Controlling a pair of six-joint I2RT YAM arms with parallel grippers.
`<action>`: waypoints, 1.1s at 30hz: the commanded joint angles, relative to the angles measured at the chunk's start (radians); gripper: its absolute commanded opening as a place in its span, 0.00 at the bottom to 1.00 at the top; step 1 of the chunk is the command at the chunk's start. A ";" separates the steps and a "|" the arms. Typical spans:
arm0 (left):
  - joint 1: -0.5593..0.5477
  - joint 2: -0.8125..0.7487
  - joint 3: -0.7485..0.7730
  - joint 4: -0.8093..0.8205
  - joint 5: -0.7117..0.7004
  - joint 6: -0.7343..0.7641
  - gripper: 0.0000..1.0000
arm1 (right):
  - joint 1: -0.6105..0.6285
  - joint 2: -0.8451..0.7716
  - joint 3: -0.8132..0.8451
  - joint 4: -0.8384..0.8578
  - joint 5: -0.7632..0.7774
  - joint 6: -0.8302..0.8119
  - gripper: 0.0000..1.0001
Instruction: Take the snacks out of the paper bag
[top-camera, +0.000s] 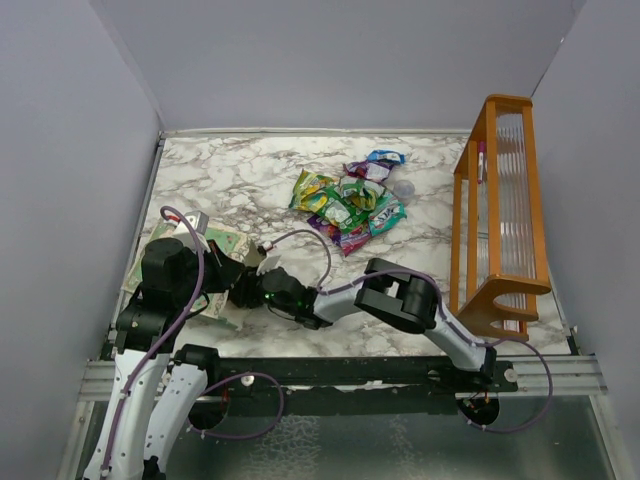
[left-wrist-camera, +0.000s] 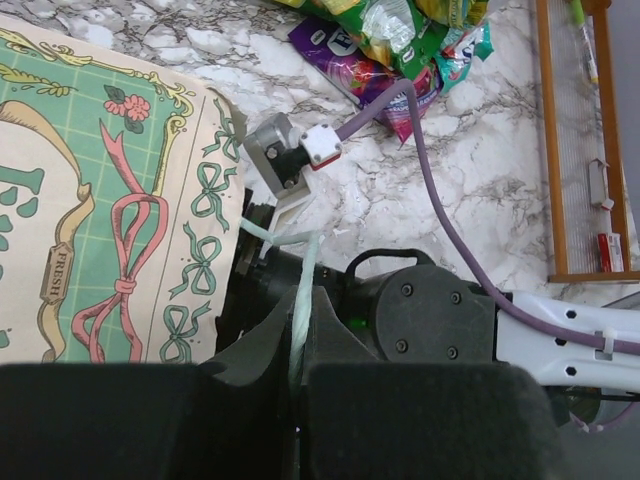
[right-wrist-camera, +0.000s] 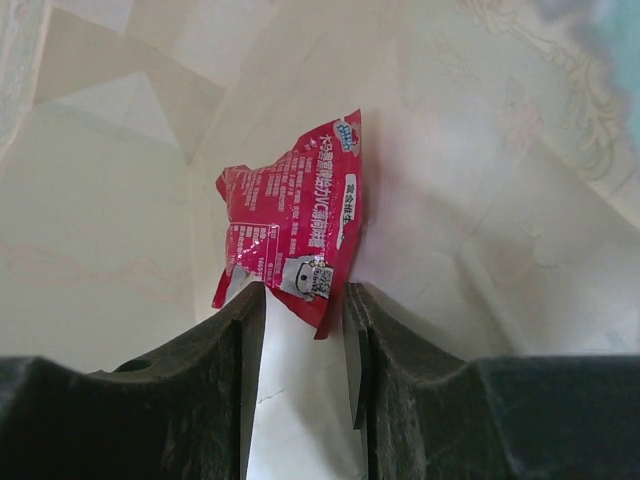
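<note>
1. Right gripper (right-wrist-camera: 305, 300) up close, reaching inside the paper bag (left-wrist-camera: 100, 200). Its jaws stand narrowly apart, with the bottom corner of a red packet (right-wrist-camera: 295, 225) between the two pads. Whether it is actually pinched, I cannot tell.
2. That red packet leans against the bag's white inner wall, deep inside, so it is not out yet.
3. Left gripper (left-wrist-camera: 300, 320) is clamped tight on the bag's white string handle (left-wrist-camera: 300, 270). The cord runs straight between its fingers, which looks like it is there to steady the mouth of the bag.
4. Bag itself lies on its side at the left edge of the tabletop (top-camera: 240, 175), patterned face up and mouth turned toward the right arm.
5. Out on the marble, a heap of snacks (top-camera: 350, 200) sits near the far edge, about midway across. Purple, green, teal and blue packets overlap there, well apart from the bag.
6. Orange rack (top-camera: 500, 220) stands along the right edge, not involved.
7. My read is that most of the job is done. At least this one red packet is left to lift out, and the wrist view shows no other packet inside. The bag's corners are not all in sight, so I can't call it the last one.
</note>
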 joint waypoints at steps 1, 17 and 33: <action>0.004 -0.001 -0.014 0.024 0.031 0.008 0.00 | 0.020 0.063 0.073 -0.096 0.112 -0.032 0.36; 0.007 -0.007 -0.012 0.010 0.004 0.002 0.00 | 0.020 -0.052 -0.056 0.003 0.106 -0.112 0.01; 0.021 -0.036 -0.006 -0.008 -0.041 -0.011 0.00 | 0.020 -0.683 -0.727 0.016 0.197 -0.445 0.01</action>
